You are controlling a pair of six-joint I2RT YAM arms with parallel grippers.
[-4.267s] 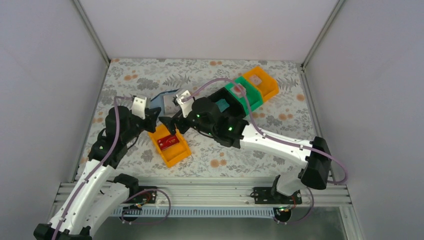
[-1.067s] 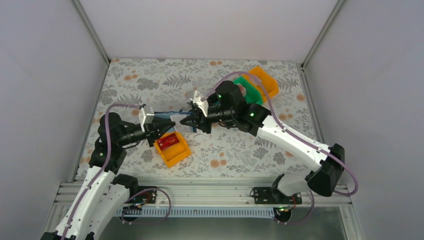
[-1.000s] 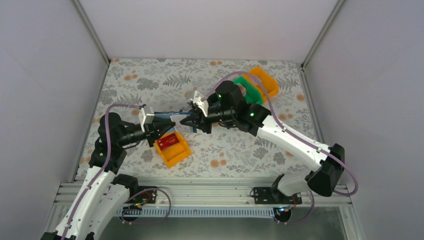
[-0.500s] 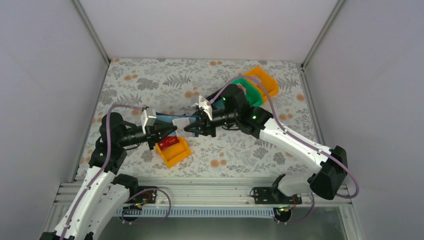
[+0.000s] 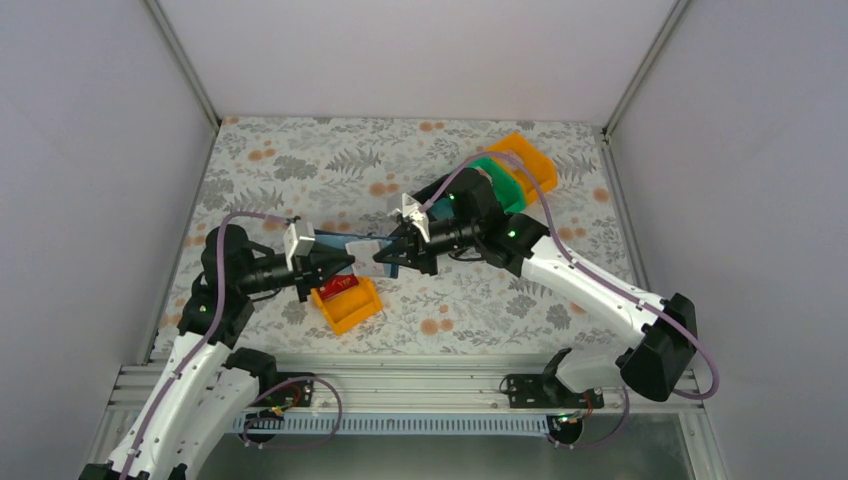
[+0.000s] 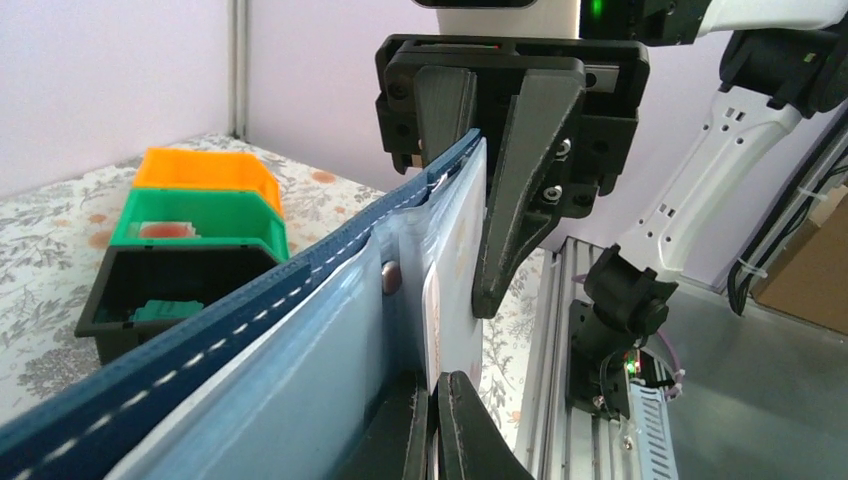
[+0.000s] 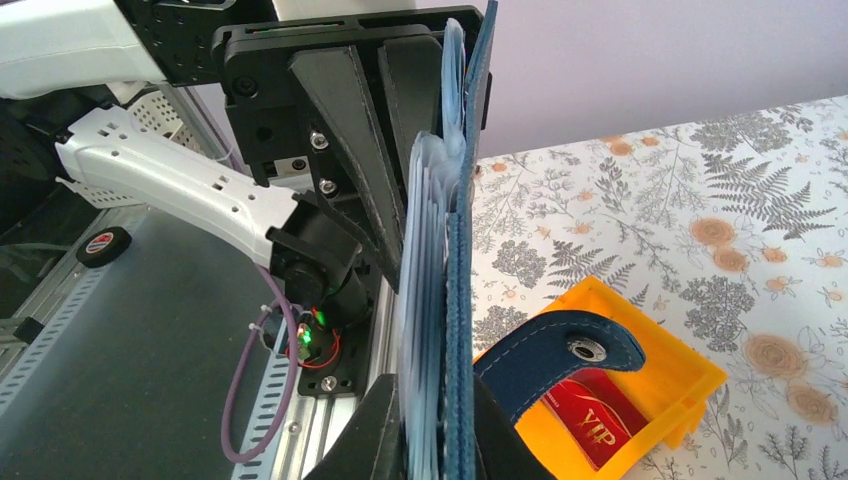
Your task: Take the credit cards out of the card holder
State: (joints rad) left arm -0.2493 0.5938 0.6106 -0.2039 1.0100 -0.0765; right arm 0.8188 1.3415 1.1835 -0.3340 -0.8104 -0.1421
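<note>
The holder [image 7: 462, 260] hangs in the air between the two arms, opened out and stretched edge-up above the table [image 5: 300, 170]. The left gripper [image 6: 432, 400] has its fingers together, pinching the pale blue sleeves [image 6: 300, 400] at one end. The right gripper [image 7: 430, 400] is clamped on the other end, with one finger on the navy cover side and one on the sleeve side. A pale card [image 6: 432, 320] sits edge-on in a sleeve just beyond the left fingertips (whether those fingers pinch the card itself or only the sleeve cannot be told). The snap tab [image 7: 560, 350] hangs unfastened above the near orange bin [image 7: 660, 365], where a red card [image 7: 590, 405] lies flat. Further back on the right, a black bin [image 6: 150, 265], a green bin [image 6: 215, 238] and a far orange bin [image 6: 205, 168] stand touching in a row. A teal card [image 6: 160, 312] lies in the black one.
</note>
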